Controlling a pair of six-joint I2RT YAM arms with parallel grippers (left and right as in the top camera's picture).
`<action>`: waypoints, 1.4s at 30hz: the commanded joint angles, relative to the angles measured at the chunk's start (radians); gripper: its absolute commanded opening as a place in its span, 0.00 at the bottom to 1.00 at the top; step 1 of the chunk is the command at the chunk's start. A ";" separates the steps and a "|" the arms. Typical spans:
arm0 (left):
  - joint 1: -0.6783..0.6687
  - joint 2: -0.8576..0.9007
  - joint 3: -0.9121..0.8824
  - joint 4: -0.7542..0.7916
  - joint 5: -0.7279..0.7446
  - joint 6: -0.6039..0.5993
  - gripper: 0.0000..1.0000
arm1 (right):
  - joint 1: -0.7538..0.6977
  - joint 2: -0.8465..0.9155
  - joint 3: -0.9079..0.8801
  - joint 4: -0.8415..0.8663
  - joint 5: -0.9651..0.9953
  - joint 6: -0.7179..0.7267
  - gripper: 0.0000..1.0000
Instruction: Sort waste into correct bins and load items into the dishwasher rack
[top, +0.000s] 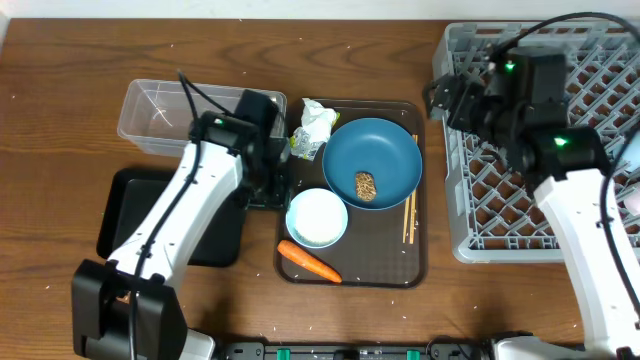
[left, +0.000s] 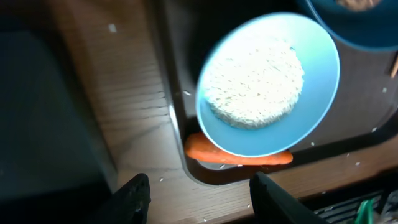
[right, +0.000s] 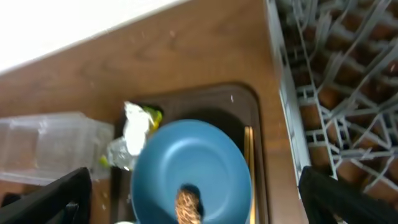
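One plate (top: 385, 150), one bowl (top: 317, 217), one carrot (top: 309, 262) are sitting on one tray (top: 385, 268); left tool (left: 199, 182) and right tool (right: 193, 186) are gaping, released.

I see a light blue bowl (left: 314, 99) full of rice (left: 254, 81), an orange carrot (top: 309, 262) just beside it, and a brown lump (top: 366, 187) on the blue plate (top: 385, 148).

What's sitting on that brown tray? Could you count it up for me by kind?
Dishes: 2 (blue plate, light blue bowl)
Food scraps: 3 (carrot, brown lump, rice)
Wrappers: 1 (crumpled wrapper)
Pairs of chopsticks: 1
Total: 7
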 joint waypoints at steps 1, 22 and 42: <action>-0.037 -0.003 -0.042 0.010 -0.025 0.034 0.53 | 0.024 0.060 -0.003 -0.039 -0.012 -0.025 0.99; -0.066 0.043 -0.125 0.182 -0.097 0.005 0.51 | 0.082 0.245 -0.003 -0.077 -0.089 -0.081 0.81; -0.443 0.043 -0.123 0.233 -0.172 0.073 0.52 | 0.082 0.245 -0.003 -0.063 -0.090 -0.080 0.82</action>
